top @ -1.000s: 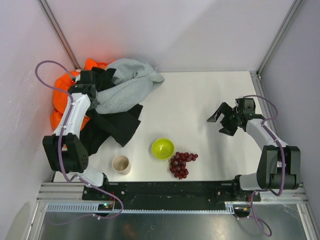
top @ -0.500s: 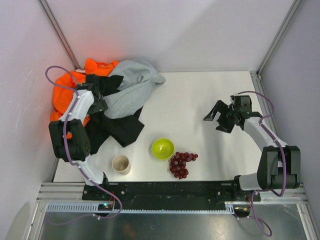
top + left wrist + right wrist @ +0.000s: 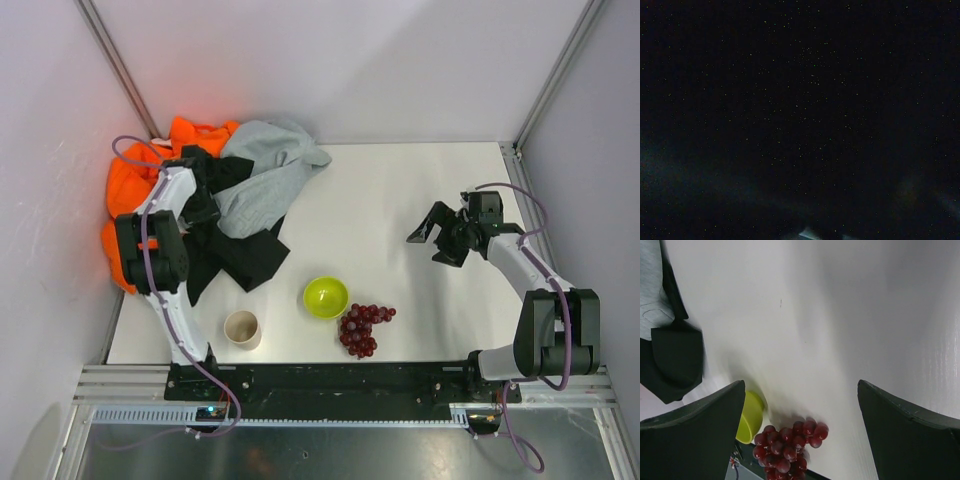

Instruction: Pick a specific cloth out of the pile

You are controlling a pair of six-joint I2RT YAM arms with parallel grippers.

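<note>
At the far-left corner of the table, the left gripper is sunk into the pile, among black folds just beside the grey sweatshirt. Its wrist camera returns only darkness — the lens appears pressed against dark fabric — so whether the jaws are apart or clamped cannot be determined. The cloth is judged to be the thin black fabric bunched at this gripper, over the orange garment and partly under the sweatshirt. A larger black garment spreads toward the near side, and the boundary between the two is unclear.

Step in hand: secure the cloth and separate it from the pile.
1. Pinch the thin black fabric only. Grey or orange caught between the fingers will likely drag the whole mass.
2. Lift upward first, then draw toward open table, so the sweatshirt slides off rather than follows.
3. Watch the larger black garment — if it rises too, release and re-grip nearer an edge.

The right gripper hangs over bare table, well apart from the pile, with its fingers spread wide and nothing between them. The green bowl and grapes lie toward the near edge.
</note>
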